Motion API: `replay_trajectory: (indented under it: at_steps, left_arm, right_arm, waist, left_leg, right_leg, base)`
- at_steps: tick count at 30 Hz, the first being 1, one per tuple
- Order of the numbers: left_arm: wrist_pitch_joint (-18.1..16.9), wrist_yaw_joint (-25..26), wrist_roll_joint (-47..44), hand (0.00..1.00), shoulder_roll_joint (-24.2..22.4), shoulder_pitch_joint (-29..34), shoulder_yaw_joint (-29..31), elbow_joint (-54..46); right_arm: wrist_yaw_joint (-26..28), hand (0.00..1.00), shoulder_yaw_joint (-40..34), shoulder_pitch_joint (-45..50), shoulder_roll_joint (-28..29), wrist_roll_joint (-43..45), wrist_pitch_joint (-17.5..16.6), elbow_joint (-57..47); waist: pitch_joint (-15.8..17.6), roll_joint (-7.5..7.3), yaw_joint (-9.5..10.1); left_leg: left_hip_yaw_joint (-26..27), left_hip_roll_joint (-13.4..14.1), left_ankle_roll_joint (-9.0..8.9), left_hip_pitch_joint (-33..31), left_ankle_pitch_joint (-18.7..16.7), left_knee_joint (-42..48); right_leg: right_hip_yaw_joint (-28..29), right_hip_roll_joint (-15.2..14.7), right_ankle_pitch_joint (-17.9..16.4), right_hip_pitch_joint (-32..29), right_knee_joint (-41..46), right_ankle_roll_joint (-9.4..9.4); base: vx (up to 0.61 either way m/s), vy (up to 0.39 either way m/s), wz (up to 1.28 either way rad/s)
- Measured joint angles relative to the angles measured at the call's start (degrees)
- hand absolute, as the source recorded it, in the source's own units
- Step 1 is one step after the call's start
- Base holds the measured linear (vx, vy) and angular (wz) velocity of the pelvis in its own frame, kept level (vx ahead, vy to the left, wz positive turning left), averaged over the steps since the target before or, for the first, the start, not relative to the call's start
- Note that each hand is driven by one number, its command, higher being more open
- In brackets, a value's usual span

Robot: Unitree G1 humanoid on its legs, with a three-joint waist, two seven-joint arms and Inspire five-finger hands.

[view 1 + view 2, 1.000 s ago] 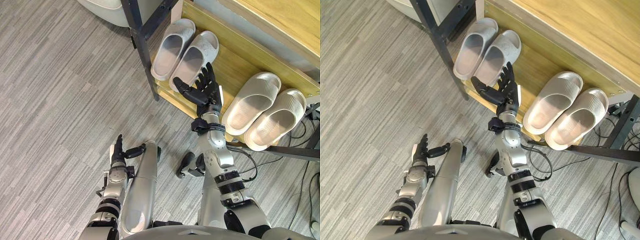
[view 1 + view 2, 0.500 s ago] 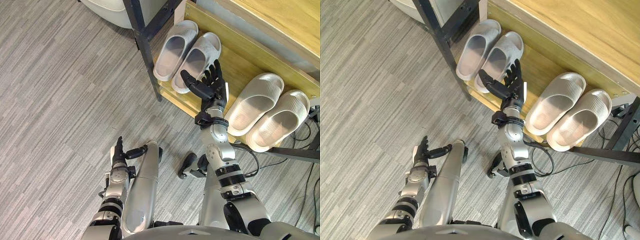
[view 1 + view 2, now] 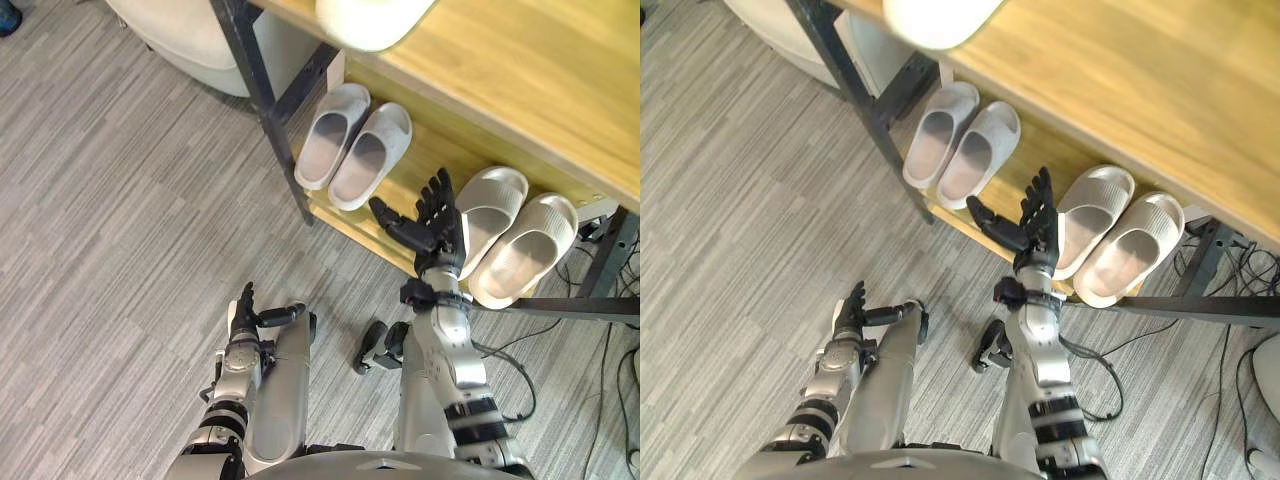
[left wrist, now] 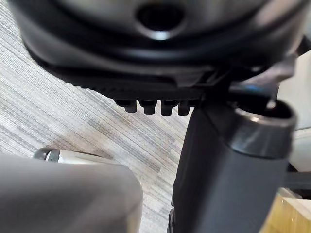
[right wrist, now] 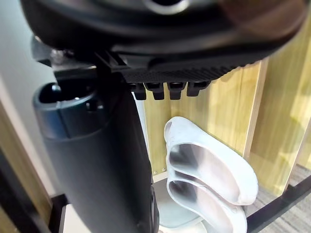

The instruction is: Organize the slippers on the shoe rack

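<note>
Right fingers (image 3: 441, 200) straight, beside right slippers (image 3: 515, 240)

We see two pairs of pale grey slippers on the lower wooden shelf of the shoe rack (image 3: 540, 80). The first pair (image 3: 355, 150) lies side by side just beside the black post. The second pair (image 3: 510, 235) lies to its right, apart. All toes point toward the back.
</note>
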Motion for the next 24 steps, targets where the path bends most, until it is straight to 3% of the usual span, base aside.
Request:
replay_trajectory:
  at_steps: [6, 12, 14, 17, 20, 24]
  left_arm:
    - [0.5, -0.6, 2.3, 1.0, 0.4, 4.0, -7.2, 2.4]
    - [0.4, -1.3, 3.7, 1.0, 0.7, 5.2, -14.2, 6.0]
    - [0.5, -2.0, 4.5, 1.0, 0.8, 5.1, -15.5, 7.8]
    - [0.5, -2.3, 5.2, 1.0, 0.8, 5.8, -16.6, 9.6]
    - [0.5, -2.4, 5.7, 1.0, 1.0, 6.5, -16.7, 10.4]
    - [0.4, -2.5, 6.7, 1.0, 2.1, 7.0, -18.7, 10.6]
  right_arm:
    - [5.4, 1.0, 3.0, 14.8, -1.5, -8.5, 0.1, -7.8]
    - [9.5, 1.0, 4.0, 21.6, -2.8, -11.2, 0.1, -4.2]
    - [10.4, 1.0, 4.0, 21.0, -3.0, -13.3, 0.5, 2.2]
    - [11.1, 1.0, 4.1, 20.9, -4.4, -18.0, 1.2, 8.8]
    - [11.2, 1.0, 4.1, 21.0, -5.1, -21.2, 1.3, 10.9]
    - [11.1, 1.0, 3.2, 21.3, -6.6, -24.8, 1.5, 15.2]
  waist:
    - [-5.4, -2.27, -2.57]
    - [-7.6, -2.43, -4.22]
    - [-8.0, -2.05, -4.61]
    - [-9.2, -0.22, -5.27]
    - [-9.9, 0.72, -5.9]
    - [-10.5, 1.08, -5.98]
  left_leg:
    - [3.5, 0.2, 1.27, 14.0, 2.7, -13.3]
    - [5.4, 0.0, 2.17, 22.2, 7.1, -25.0]
    - [7.1, 0.4, 2.28, 25.4, 9.0, -29.4]
    - [9.6, 1.1, 2.61, 30.4, 12.1, -36.8]
    - [10.5, 1.2, 2.8, 31.7, 13.5, -39.6]
    - [11.8, 1.3, 3.13, 34.1, 15.0, -42.5]
  right_leg:
    - [0.0, 0.6, 3.7, 12.2, -12.2, 2.08]
    - [0.7, 2.0, 8.5, 18.6, -23.0, 3.17]
    - [2.0, 3.0, 11.0, 20.7, -27.4, 3.54]
    - [4.1, 5.3, 15.9, 24.6, -36.0, 4.0]
    - [5.0, 6.1, 18.6, 25.9, -39.9, 4.14]
    - [6.3, 7.4, 22.9, 29.4, -46.9, 4.28]
  base:
    - [0.14, 0.048, -0.11]
    - [0.08, 0.077, -0.17]
    - [0.03, 0.061, -0.37]
    - [0.03, 0.062, -0.42]
    - [-0.01, 0.044, -0.25]
    - [-0.05, 0.031, -0.17]
